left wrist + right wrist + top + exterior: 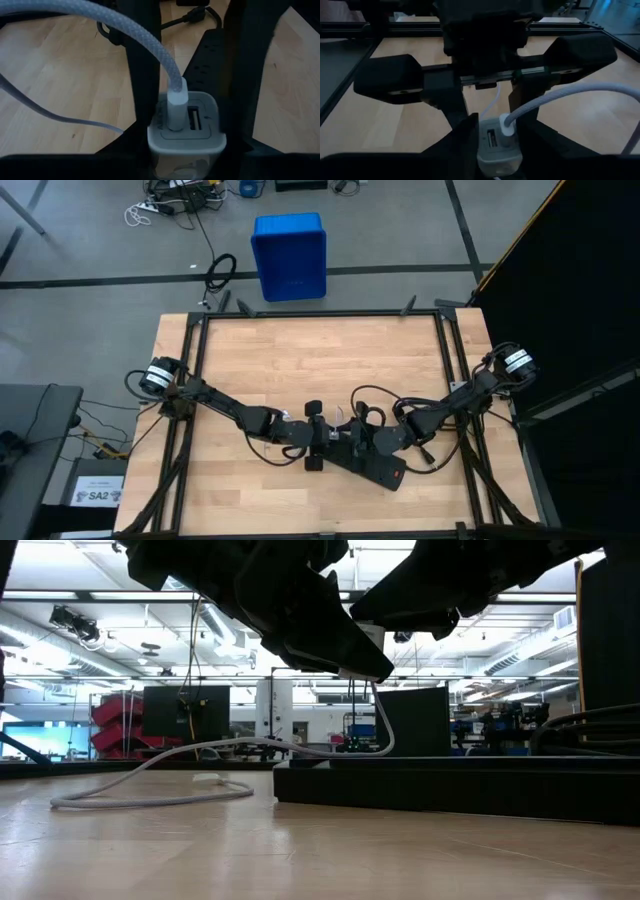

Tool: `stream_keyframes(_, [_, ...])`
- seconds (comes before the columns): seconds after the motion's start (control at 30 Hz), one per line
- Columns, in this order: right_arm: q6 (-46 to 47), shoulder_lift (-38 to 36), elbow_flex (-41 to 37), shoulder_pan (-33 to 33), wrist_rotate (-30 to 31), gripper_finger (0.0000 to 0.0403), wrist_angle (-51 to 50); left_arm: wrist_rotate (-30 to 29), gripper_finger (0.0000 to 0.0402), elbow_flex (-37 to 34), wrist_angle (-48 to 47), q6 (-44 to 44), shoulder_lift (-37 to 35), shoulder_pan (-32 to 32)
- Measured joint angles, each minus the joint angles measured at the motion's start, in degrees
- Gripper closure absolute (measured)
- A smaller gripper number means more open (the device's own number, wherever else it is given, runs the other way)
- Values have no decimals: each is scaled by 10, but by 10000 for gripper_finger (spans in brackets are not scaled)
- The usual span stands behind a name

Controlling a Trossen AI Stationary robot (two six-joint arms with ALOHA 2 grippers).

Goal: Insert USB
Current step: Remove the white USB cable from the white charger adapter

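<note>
Two hands: both mine, meeting mid-table (260, 350).
Left hand (187, 145): pinching white adapter (186, 131) to steady it.
Right hand (492, 135): fingers' state unclear.
USB (177, 102): plug seated in adapter.

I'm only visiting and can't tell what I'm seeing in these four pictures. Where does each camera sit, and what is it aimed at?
High view: above the table, looking down at a slant; both arms show, meeting over the power strip.
Low view: at tabletop height, looking level across; dark arm parts hang overhead.
Left wrist view: on the left arm, looking past its fingers at the white adapter.
Right wrist view: on the right arm, facing the left gripper.
Both wrist views share the adapter and the USB plugged into it.
</note>
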Motion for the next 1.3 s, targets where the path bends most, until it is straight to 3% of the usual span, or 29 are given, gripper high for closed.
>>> stream_keyframes(0.2, [-11, 0, 0, -6, -14, 391, -3, 4, 275, 0, -2, 0, 0, 0])
stream_keyframes(0.57, [-24, 1, 0, 3, -3, 400, 10, 6, 275, 0, 0, 1, 0, 0])
stream_keyframes(0.87, [-99, -6, 2, 30, 98, 401, 108, 2, 275, -1, -16, 0, 2, 1])
stream_keyframes(0.97, [-138, -5, 1, 37, 101, 402, 140, -1, 275, -1, -12, 0, 4, 0])
stream_keyframes(1.07, [-152, -11, 0, 41, 118, 402, 138, 2, 275, 0, -21, -1, 5, 0])
stream_keyframes(1.3, [-133, -49, 1, 66, 233, 403, 48, -15, 275, -1, -54, 0, -4, 0])
